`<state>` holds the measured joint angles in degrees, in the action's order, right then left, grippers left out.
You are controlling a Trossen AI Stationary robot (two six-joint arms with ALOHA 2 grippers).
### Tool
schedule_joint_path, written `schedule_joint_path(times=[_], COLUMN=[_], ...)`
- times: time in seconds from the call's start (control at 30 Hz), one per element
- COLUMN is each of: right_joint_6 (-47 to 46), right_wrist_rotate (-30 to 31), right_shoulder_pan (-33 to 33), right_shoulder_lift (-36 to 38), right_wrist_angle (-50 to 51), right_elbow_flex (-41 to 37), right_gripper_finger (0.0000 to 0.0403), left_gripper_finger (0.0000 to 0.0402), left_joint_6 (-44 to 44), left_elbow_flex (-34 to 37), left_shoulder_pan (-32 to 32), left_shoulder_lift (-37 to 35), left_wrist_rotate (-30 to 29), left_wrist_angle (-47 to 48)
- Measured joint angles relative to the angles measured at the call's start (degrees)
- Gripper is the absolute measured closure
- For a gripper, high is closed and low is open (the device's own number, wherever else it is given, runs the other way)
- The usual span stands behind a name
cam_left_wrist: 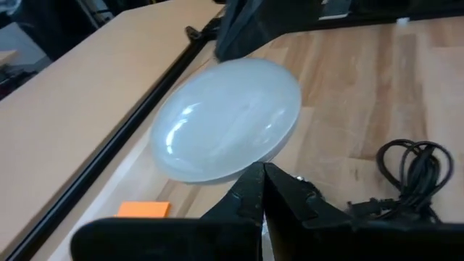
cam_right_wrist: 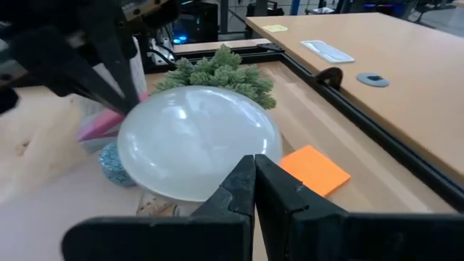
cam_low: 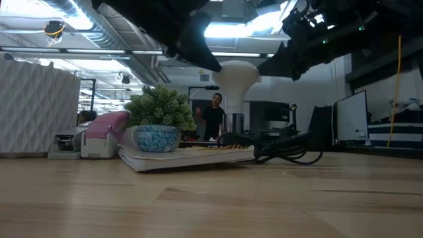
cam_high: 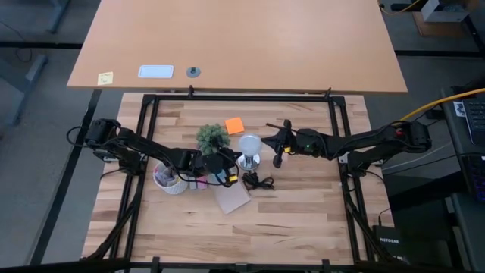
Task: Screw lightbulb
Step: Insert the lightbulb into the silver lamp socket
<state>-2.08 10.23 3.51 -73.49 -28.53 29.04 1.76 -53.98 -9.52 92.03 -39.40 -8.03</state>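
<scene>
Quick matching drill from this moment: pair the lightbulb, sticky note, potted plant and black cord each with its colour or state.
Things:
1. lightbulb
2. sticky note
3. potted plant
4. black cord

Descriptions:
A. orange, flat on the table
B. coiled, lying loose on the wood
C. frosted white, standing globe-up
D. green, bushy leaves

Pairs: 1-C, 2-A, 3-D, 4-B

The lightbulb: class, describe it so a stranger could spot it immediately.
On the slatted wooden table, look between the two gripper tips, right of the small green plant. The lightbulb stands upright there, above a coiled black cord: the only frosted white globe.
</scene>
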Motion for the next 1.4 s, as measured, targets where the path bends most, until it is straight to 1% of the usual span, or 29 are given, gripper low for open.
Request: schedule_joint_path(times=[0.23,0.37,0.47,0.57,0.73,0.93,1.17,1.4], right_joint_6=[-1.1,-1.2,-1.1,-1.1,-1.1,-0.7,-0.5,-0.5], right_wrist_rotate=[-3.4,-8.3,-11.5,-12.5,-12.2,-11.2,-6.1,0.5], right_shoulder_pan=[0.0,-0.2,-0.3,-0.3,-0.3,-0.2,-0.2,-0.2], right_shoulder_lift=[0.0,0.0,-0.1,-0.1,-0.1,1.3,5.5,6.4], right_wrist_angle=[0.1,-0.1,-0.5,-0.7,-1.2,-1.2,-1.4,-1.4], right_elbow_flex=[0.0,0.0,0.0,0.0,-0.1,-0.2,-0.2,-0.2], right_gripper_finger=[0.0391,0.0391,0.0391,0.0391,0.0391,0.0391,0.0391,0.0391], left_gripper_finger=[0.0402,0.0402,0.0401,0.0402,0.0401,0.0401,0.0402,0.0402], left_joint_6=[2.8,4.9,5.4,5.5,5.1,4.9,2.3,2.1], left_elbow_flex=[0.0,0.0,0.0,0.0,0.0,0.0,-0.1,-0.1], left_shoulder_pan=[0.0,0.2,0.3,0.2,0.2,-1.8,-4.4,-5.4], left_shoulder_lift=[-0.1,-0.1,-0.1,-0.1,-0.1,-1.3,-3.2,-3.3], left_wrist_rotate=[-3.9,-6.2,-6.5,-6.4,-6.6,-7.6,-7.8,-7.8], left_wrist_angle=[2.9,4.7,5.0,4.9,4.9,4.7,4.5,4.4])
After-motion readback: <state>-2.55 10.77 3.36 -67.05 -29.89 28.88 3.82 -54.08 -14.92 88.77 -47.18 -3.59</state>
